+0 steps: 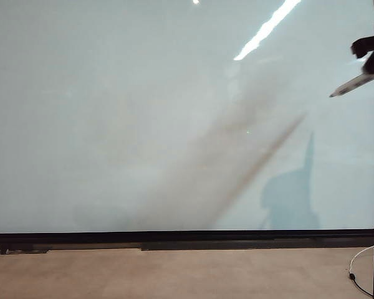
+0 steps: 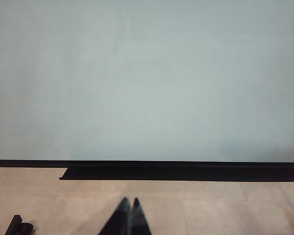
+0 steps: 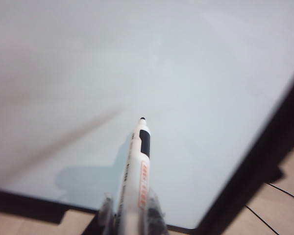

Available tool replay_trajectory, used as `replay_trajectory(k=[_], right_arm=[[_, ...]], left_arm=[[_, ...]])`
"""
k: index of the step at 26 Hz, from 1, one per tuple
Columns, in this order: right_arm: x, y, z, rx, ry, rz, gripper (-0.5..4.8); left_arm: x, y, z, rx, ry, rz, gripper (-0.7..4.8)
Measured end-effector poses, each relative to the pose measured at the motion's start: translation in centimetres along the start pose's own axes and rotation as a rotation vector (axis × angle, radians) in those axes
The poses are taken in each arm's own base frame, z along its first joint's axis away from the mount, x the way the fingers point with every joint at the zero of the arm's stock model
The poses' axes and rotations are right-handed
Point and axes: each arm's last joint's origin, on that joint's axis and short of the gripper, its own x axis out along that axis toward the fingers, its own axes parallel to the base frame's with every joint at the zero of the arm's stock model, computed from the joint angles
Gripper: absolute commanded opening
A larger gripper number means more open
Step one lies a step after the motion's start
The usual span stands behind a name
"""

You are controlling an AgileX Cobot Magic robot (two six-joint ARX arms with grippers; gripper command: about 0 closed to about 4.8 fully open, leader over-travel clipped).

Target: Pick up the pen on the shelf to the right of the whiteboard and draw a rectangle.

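Right gripper (image 3: 132, 215), clamped on the pen (image 3: 138, 166), tip off the whiteboard (image 1: 143, 124) near its right edge; left gripper (image 2: 129, 215) closed, idle below; pickup done, rectangle undrawn.

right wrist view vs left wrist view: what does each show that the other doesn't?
Right wrist only: the pen clamped in the right pincer, black tip aimed at the board and not touching it; the board's right frame edge; a thin cable on the floor.

Left wrist only: the left pincer, shut and empty, low over the tan floor, and the black shelf strip under the board's bottom edge.

Both: the whiteboard, blank, no rectangle drawn.
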Motion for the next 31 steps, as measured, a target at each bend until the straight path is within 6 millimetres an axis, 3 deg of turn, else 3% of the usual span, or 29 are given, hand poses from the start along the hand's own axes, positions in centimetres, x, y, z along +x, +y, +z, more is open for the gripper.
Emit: replay_trajectory(k=[10,16,31], right_arm=[[1.5,5.7,-0.6,-0.19,0.055,0.317,-0.03],[4.2,8.0,-0.4,-0.312,0.117,0.42,-0.03],[7.7,9.7,0.1,-0.4,0.131,0.484,-0.03]], left_arm=[[0.0,0.0,0.0,0.0,0.0,0.0,-0.04],[0.0,0.0,0.0,0.0,0.0,0.0,-0.05],[0.0,0.0,0.0,0.0,0.0,0.0,-0.05]])
